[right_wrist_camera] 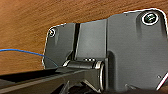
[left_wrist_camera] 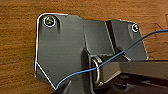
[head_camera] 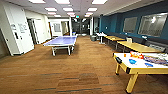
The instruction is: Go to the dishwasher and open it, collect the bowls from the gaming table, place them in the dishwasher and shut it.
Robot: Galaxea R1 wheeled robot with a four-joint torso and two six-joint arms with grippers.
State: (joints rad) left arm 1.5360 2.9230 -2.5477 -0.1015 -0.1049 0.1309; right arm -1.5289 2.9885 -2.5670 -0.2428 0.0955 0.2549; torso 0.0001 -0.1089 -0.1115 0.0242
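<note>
Gaming table (head_camera: 136,68) at right of room, two blue bowls (head_camera: 132,61) on white top beside what looks like board-game box (head_camera: 155,59). Ping-pong table (head_camera: 61,41) well beyond. Fingers' state: cannot tell.

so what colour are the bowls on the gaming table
Bright blue. Two bowls sit on the white-topped, yellow-sided gaming table, best seen in the head view.

No text, label or number can be read. White sheets (head_camera: 22,27) hang on the wall panel (head_camera: 17,30) at the left, and a colourful printed board (head_camera: 156,59) lies on the gaming table (head_camera: 140,67), but their print is too blurred.
</note>
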